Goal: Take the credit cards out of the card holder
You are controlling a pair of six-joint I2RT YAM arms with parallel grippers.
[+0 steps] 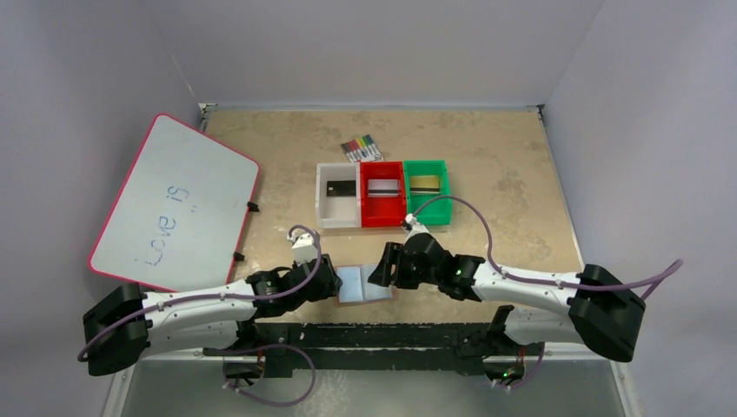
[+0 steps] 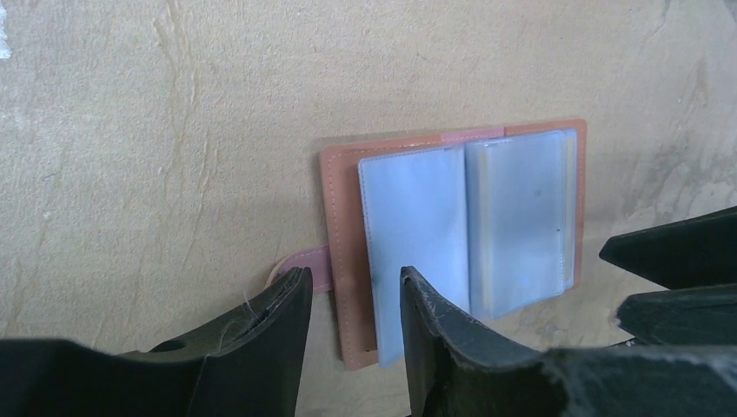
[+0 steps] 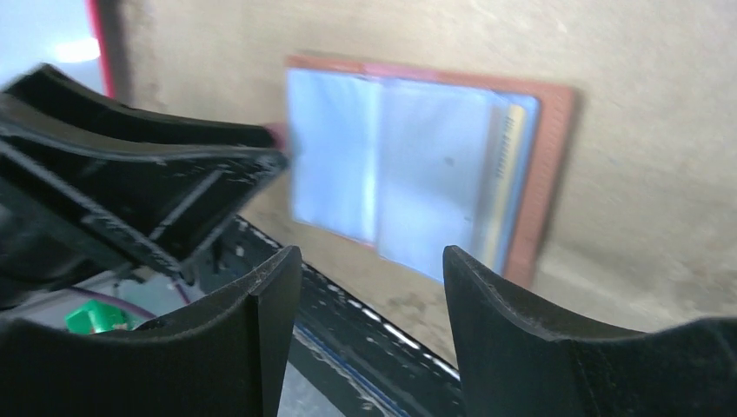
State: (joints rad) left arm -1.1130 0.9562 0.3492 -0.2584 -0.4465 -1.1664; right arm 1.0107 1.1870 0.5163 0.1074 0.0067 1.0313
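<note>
The tan card holder [image 1: 363, 284] lies open on the table between both grippers, with its two light-blue pockets up. In the left wrist view the card holder [image 2: 513, 217] has its left edge and strap between the open jaws of my left gripper [image 2: 352, 291]. In the right wrist view the card holder [image 3: 417, 165] lies ahead of my open, empty right gripper [image 3: 372, 265]. A gold card edge [image 3: 513, 156] shows in its right pocket. A black card [image 1: 341, 186], a silver card [image 1: 382, 185] and a gold card [image 1: 424, 183] lie in the bins.
White bin [image 1: 328, 213], red bin [image 1: 382, 215] and green bin [image 1: 432, 211] stand in a row behind the holder. A pack of coloured markers [image 1: 361, 148] lies behind them. A red-rimmed whiteboard [image 1: 174, 204] lies at the left. The table's near edge is just below the holder.
</note>
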